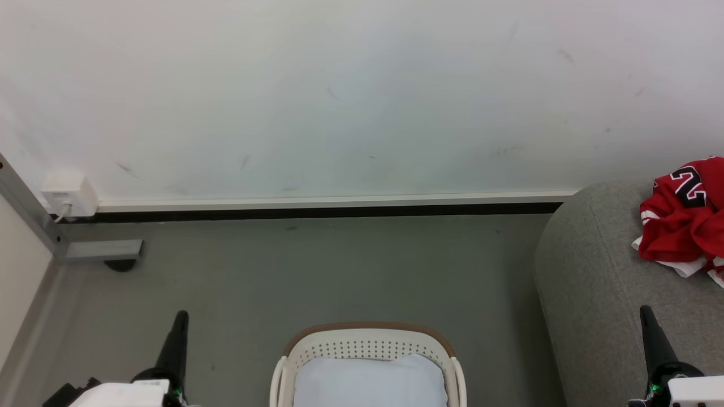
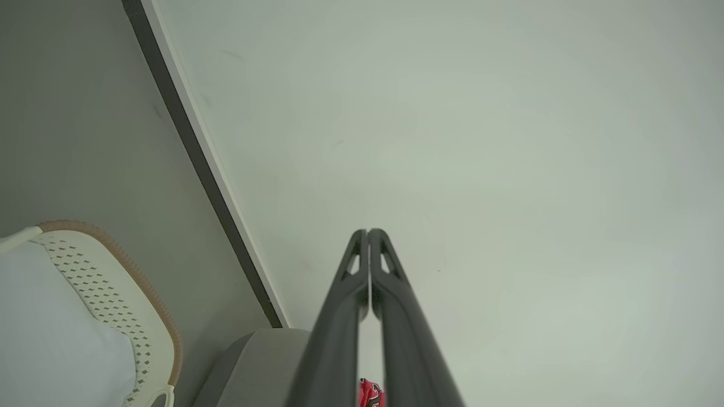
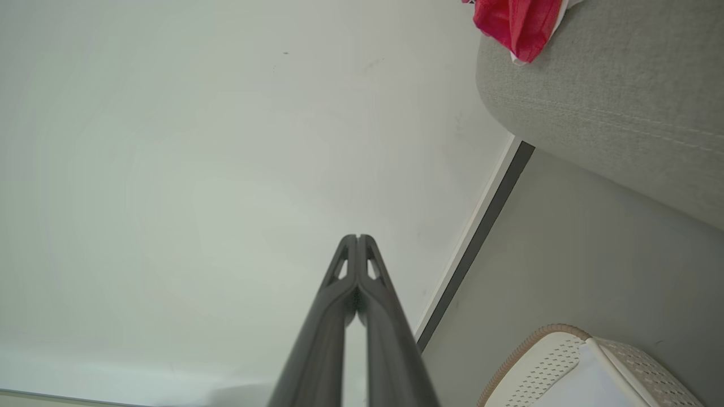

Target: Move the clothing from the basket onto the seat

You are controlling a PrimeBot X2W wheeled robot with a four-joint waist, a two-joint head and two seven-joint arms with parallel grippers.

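clenched, empty left gripper (image 1: 181,314) and right gripper (image 1: 645,310) flank the basket (image 1: 367,343); head view shows the clothing (image 1: 679,223), numbered, right of it.

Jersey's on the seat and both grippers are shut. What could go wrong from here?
1. The jersey lies bunched near the seat's rounded edge, its folds resting on top; it might slide off.
2. The pale cloth in the basket could get grabbed by mistake.
3. The right gripper stands close to the seat's side; a turn may brush it.
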